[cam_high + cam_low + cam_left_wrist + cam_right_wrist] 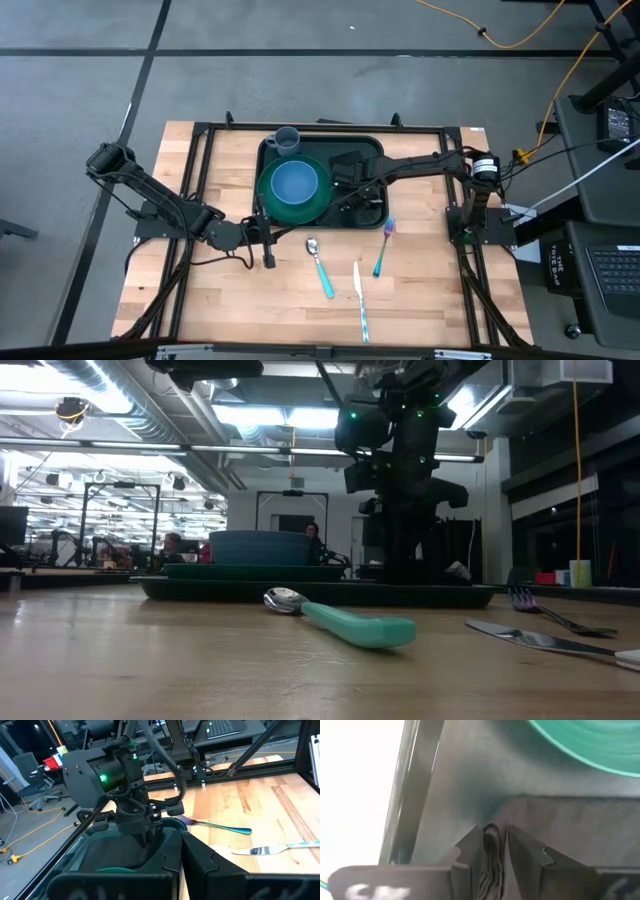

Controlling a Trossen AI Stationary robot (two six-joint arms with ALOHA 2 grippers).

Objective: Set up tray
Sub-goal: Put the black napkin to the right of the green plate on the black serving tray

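Ceiling lights (250,415) glare; right wrist view washed out, prob. blurred.

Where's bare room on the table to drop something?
Free: wood left of the tray and behind the left hand; front-left corner beside the spoon; front-right past the knife. Crowded: tray, filled by plate, bowl, cup, napkin, right hand.

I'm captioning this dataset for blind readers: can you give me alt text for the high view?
Seen from above, the right gripper reaches over the dark tray, which holds a green plate, blue bowl and cup. The left gripper sits at the tray's near-left edge; spoon, knife, fork lie on the table.
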